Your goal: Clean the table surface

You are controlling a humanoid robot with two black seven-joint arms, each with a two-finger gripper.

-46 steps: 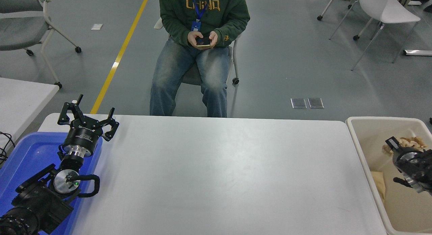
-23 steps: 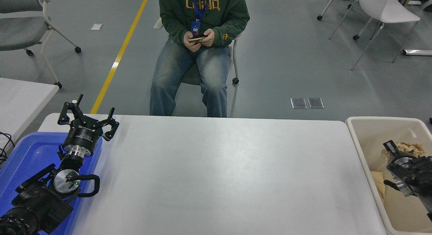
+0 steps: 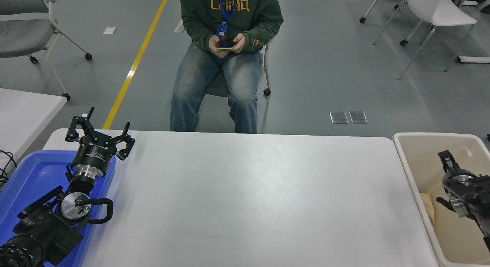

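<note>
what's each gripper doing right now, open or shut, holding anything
Left gripper: open, holding nothing, parked above the blue tray.
Right gripper: over the bin; cannot tell if it is open or shut.

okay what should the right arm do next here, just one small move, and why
Probably lift the right gripper up out of the beige bin and bring it back toward the table surface. It hangs inside the bin, and no litter shows on the white top; whether it holds anything cannot be seen.

White table surface (image 3: 245, 198), rounded corners; blue tray (image 3: 23, 179) rests on near-left end.
</note>
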